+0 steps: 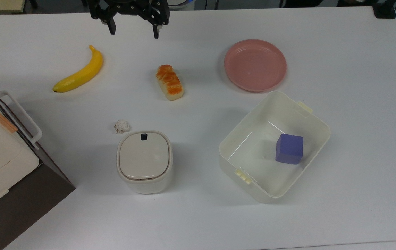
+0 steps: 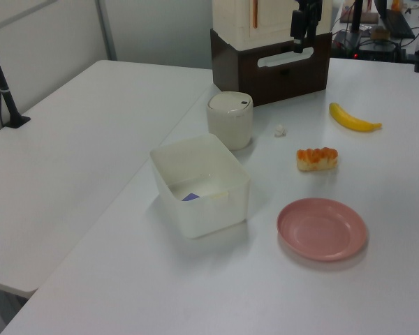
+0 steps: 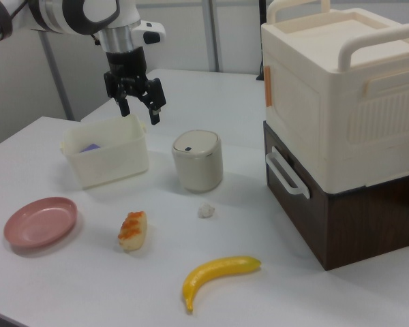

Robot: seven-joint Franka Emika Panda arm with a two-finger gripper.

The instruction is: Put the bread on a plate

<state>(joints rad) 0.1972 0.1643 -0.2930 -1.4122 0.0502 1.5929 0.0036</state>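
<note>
A white table [image 1: 357, 104] spans the top view, its far edge along the top of the frame and its near edge at the bottom right. At the top view's left edge a cream box on a dark brown base [image 1: 0, 163] juts in, a white handle on its side. To its right, in the upper left, lies a yellow banana [image 1: 79, 73]. Above it, at the top edge, the gripper [image 1: 133, 33] hangs clear of the table with its jaws apart and nothing between them. Below the banana, a small crumpled white scrap [image 1: 121, 126] sits just beside a lidded cream canister [image 1: 144, 161]. The bread [image 1: 169, 82] lies at upper centre, bare table on all sides, well apart from the gripper. Right of it, the empty pink plate [image 1: 255, 65] rests near a cream rectangular bin [image 1: 274, 146], which holds a purple cube [image 1: 289, 149]. Most of the right third of the table is bare. In the left view, a second white table [image 2: 77, 153] adjoins on the left view's left.
</note>
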